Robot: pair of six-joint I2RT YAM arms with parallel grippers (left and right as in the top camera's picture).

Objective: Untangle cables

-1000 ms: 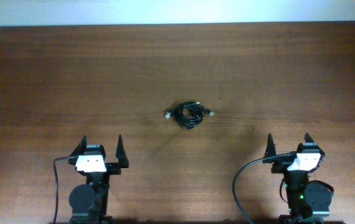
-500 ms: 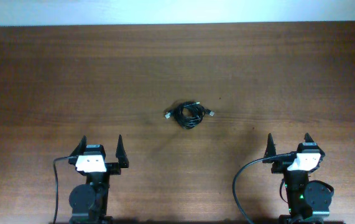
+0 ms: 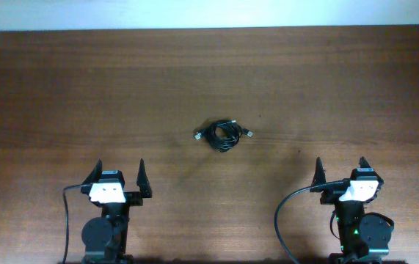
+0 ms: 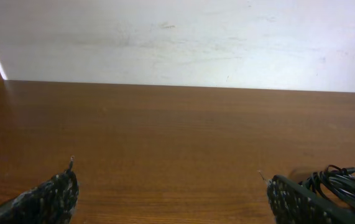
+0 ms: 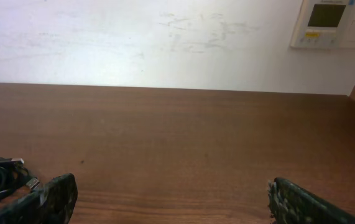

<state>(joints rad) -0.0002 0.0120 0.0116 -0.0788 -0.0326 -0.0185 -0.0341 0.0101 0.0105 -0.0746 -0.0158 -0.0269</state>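
The cables (image 3: 224, 135) lie bunched in one small black knot at the middle of the wooden table, with small plug ends sticking out left and right. My left gripper (image 3: 119, 171) stands open near the front edge, down-left of the bunch, nothing between its fingers. My right gripper (image 3: 340, 167) is open at the front right, well apart from the bunch. In the left wrist view the cables (image 4: 345, 185) show at the lower right, behind the right finger (image 4: 292, 200). In the right wrist view the cables (image 5: 0, 177) sit at the lower left beside the left finger (image 5: 53, 196).
A thicker black cable (image 3: 286, 213) loops from the right gripper, and another (image 3: 67, 220) runs down beside the left arm. A white wall (image 5: 165, 43) rises behind the table's far edge, with a wall panel (image 5: 332, 23) at the upper right.
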